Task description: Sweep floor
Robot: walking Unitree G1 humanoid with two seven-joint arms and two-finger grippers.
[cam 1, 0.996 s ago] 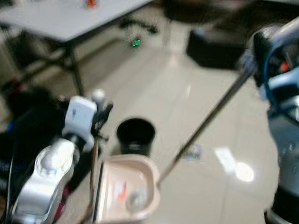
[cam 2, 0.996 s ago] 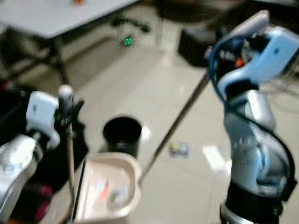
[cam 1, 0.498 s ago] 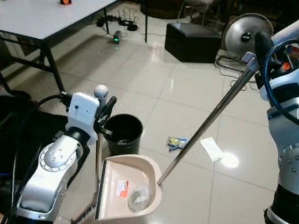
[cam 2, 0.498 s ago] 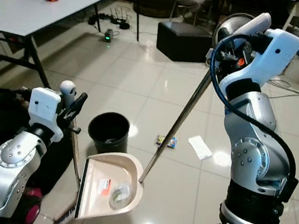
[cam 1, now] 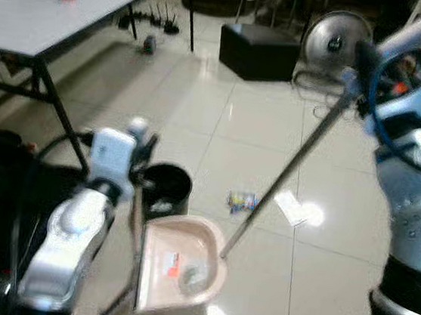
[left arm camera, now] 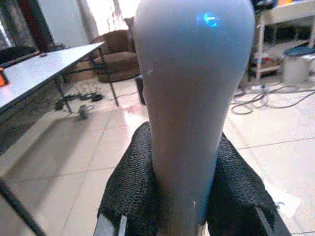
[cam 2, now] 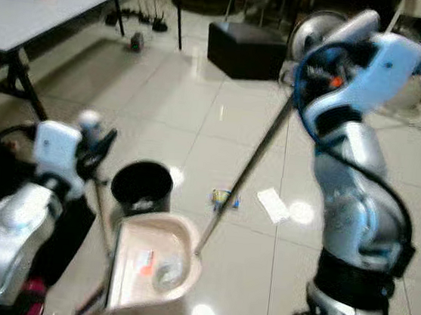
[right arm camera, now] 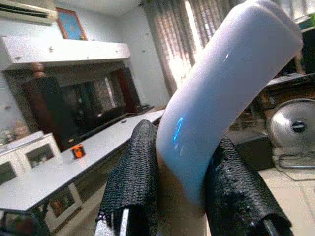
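Left gripper (left arm camera: pixel 179 196): our jaws clamp the broom handle (left arm camera: pixel 189 98) | right gripper (right arm camera: pixel 182 196): jaws clamp the dustpan handle (right arm camera: pixel 216 93) | dustpan pole (cam 1: pixel 285 173) slants down to the pink dustpan (cam 1: pixel 179 264) holding debris, beside black bin (cam 1: pixel 163 188) | wrapper (cam 1: pixel 241 200) and paper (cam 1: pixel 290 207) lie on floor (cam 1: pixel 319 269) | dustpan label unreadable

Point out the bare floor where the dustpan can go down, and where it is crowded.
Bare tiles lie right of the dustpan pole, past the white paper, and between the table and black box. Crowded: the black bin, the dustpan in the right gripper, the wrapper, and dark bags left.
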